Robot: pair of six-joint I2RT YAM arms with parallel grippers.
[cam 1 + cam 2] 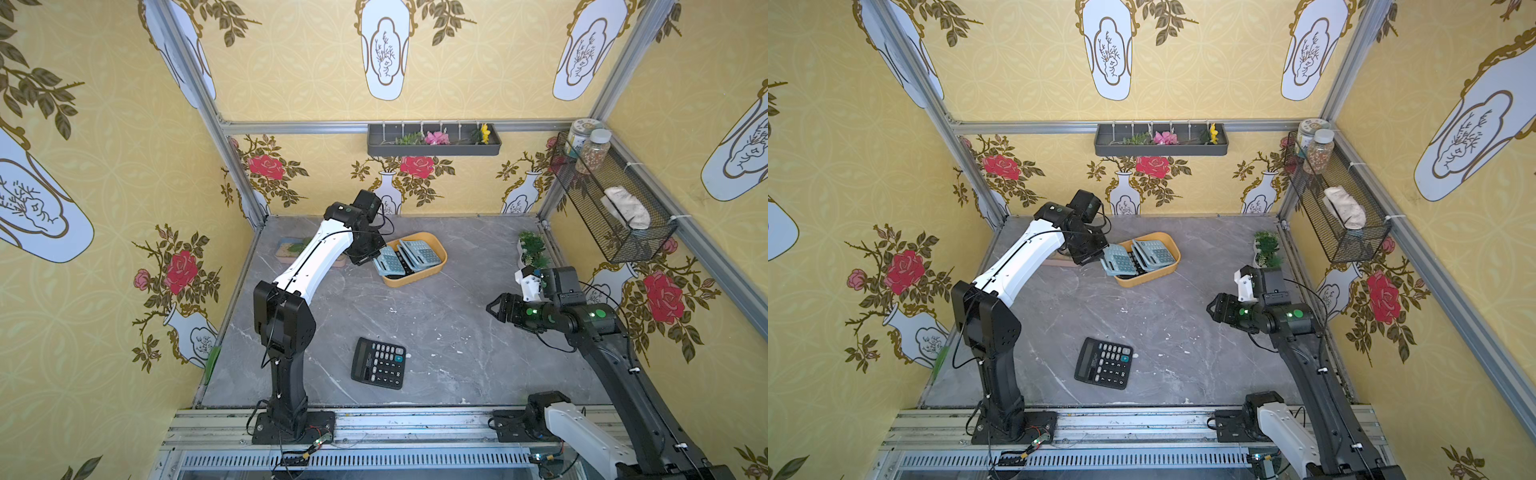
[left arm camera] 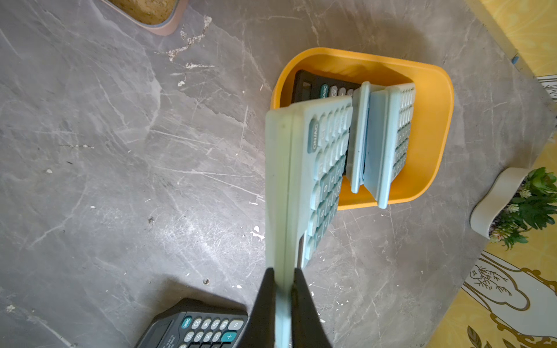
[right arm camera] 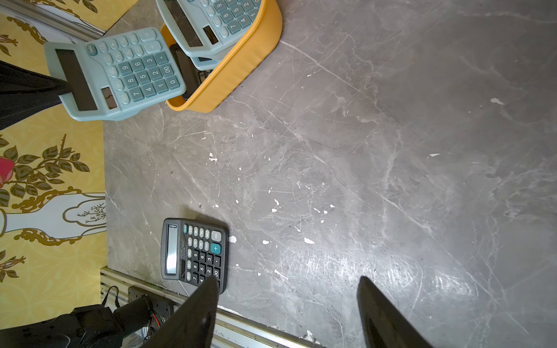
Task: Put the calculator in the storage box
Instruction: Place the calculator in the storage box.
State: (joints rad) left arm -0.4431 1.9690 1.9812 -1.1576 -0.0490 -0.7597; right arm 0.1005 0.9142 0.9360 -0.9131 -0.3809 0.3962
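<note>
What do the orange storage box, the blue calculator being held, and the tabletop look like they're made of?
Storage box: likely moulded plastic, matte orange, with rounded corners and a thick one-piece rim. Held blue calculator: plastic shell, satin; keys perhaps rubbery. Tabletop: grey marble-look surface with white veins, scratches and chipped spots; stone or laminate, unclear.

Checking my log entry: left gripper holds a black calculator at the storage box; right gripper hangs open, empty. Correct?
The calculator in the left gripper is light blue, not black, as the left wrist view shows. It is at the storage box, and the right gripper hangs open and empty.
</note>
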